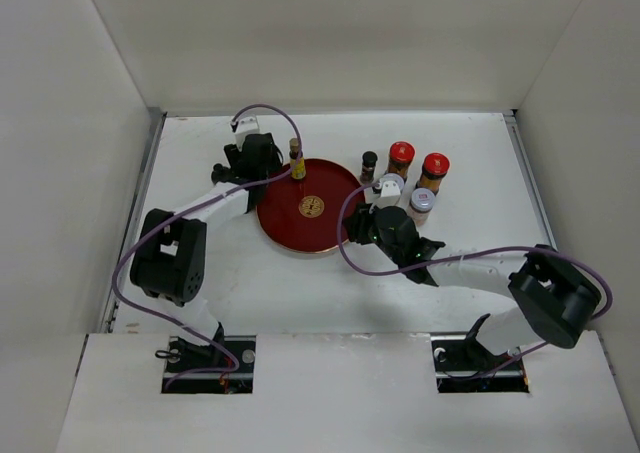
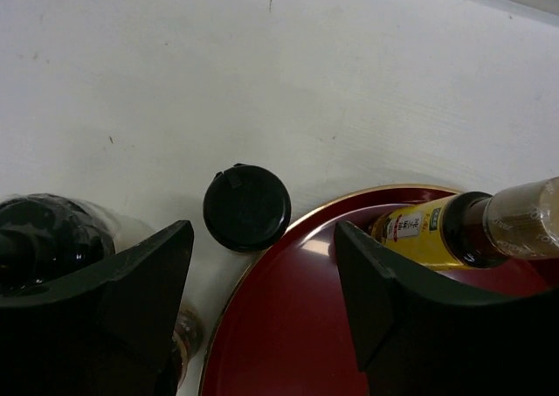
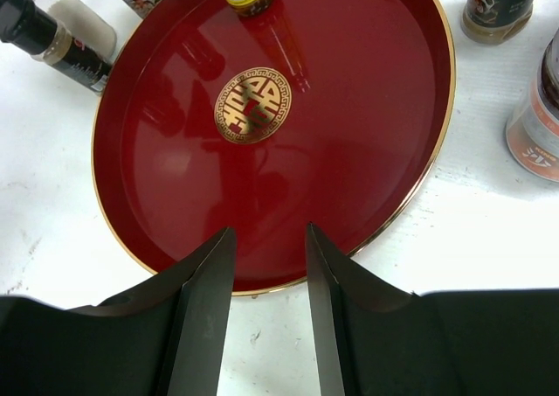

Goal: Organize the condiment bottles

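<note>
The yellow-labelled bottle (image 1: pixel 297 161) stands on the far left part of the dark-red tray (image 1: pixel 335 231). My left gripper (image 1: pixel 262 165) is open and empty beside it. In the left wrist view the gripper (image 2: pixel 262 282) straddles the tray's rim (image 2: pixel 262 265), with the yellow-labelled bottle (image 2: pixel 428 234) just outside one finger and a black-capped bottle (image 2: pixel 247 208) ahead on the table. My right gripper (image 1: pixel 365 223) is open and empty; in the right wrist view the gripper (image 3: pixel 269 239) is over the tray's near edge (image 3: pixel 349 107). Two red-lidded jars (image 1: pixel 401 158) (image 1: pixel 434 170), two white-lidded jars (image 1: pixel 390 185) (image 1: pixel 422 203) and a dark bottle (image 1: pixel 369 165) stand right of the tray.
More dark bottles (image 3: pixel 52 38) lie or stand left of the tray, under my left arm; one (image 2: pixel 44 239) shows beside my left finger. White walls enclose the table on three sides. Purple cables loop over both arms.
</note>
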You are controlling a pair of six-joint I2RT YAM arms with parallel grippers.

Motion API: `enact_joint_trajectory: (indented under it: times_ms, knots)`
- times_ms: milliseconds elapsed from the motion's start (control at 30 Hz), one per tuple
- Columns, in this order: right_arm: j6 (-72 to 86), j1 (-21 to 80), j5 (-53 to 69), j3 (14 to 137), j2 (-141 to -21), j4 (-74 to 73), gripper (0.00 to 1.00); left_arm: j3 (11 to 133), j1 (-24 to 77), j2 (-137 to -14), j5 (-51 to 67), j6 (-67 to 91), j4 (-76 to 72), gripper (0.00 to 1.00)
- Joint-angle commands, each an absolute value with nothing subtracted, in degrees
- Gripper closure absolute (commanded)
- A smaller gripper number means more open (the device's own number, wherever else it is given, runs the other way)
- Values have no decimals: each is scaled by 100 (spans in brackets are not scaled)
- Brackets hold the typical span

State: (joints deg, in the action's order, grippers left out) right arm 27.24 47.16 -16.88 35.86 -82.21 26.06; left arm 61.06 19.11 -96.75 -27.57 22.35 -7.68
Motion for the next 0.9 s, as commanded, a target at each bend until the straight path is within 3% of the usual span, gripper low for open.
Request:
enact_joint_trajectory:
  times_ms: [0, 600, 733, 867]
  knots:
    - [2733, 4706, -1688, 3823, -8297, 2760, 55, 6442, 1833, -9659, -2628, 2224, -940, 37]
    - [2751, 4715, -1679, 3806, -8314, 2839, 54, 6653, 1674, -10090, -2716, 2180, -967, 62]
    - [2698, 4715, -1714, 3814, -8280, 2795, 54, 6434, 1718, -9695, -2821, 2224, -1133, 73]
    - [2760, 4715, -1670, 3788, -8305, 2848, 54, 6329, 1858, -9055, -2944, 2145, -1178, 73]
